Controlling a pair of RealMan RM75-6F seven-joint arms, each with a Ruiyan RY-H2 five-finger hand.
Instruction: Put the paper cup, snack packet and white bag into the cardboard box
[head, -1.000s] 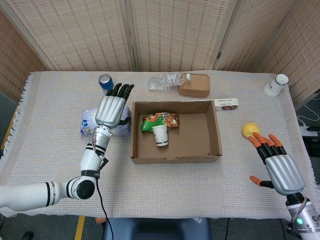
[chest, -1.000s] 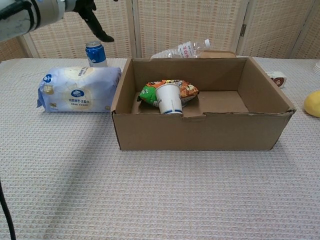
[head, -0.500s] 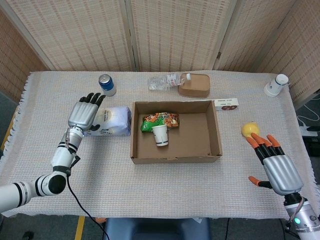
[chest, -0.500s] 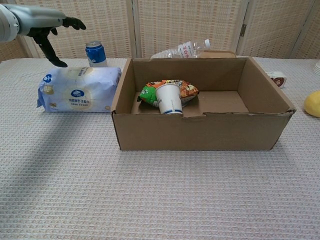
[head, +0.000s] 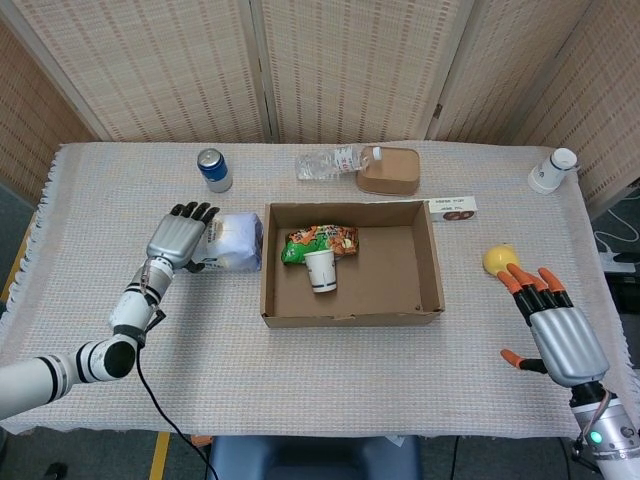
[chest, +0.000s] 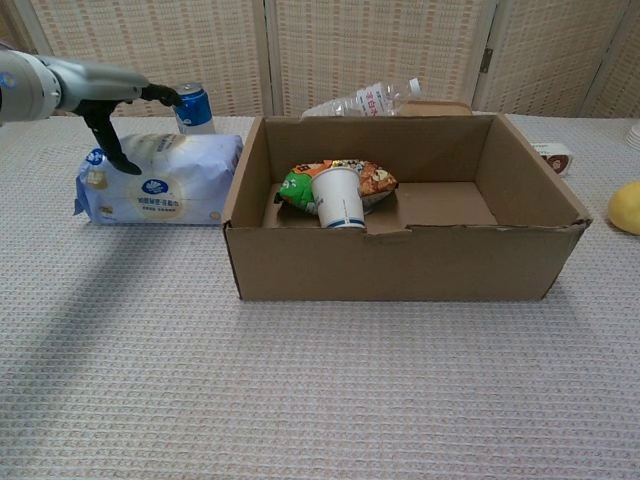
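White bag (head: 232, 243) lies on the table just left of the cardboard box (head: 433, 262) — still out, while paper cup (head: 320, 270) and snack packet (head: 320, 243) sit inside. Left hand (head: 178, 238) spreads over its left end, gripping nothing; right hand (head: 560, 335) hovers open, near-right.

Left hand (head: 178, 238): silver-grey ribbed back plate with black fingers (head: 196, 211). Its wrist is slim and silver, joined to a white forearm with a black band and a dark rounded joint; a thin black cable trails from the arm. Right hand (head: 560, 335): matching silver-grey ribbed back plate with orange fingers (head: 528, 283) and black segments, with a green light at its wrist.
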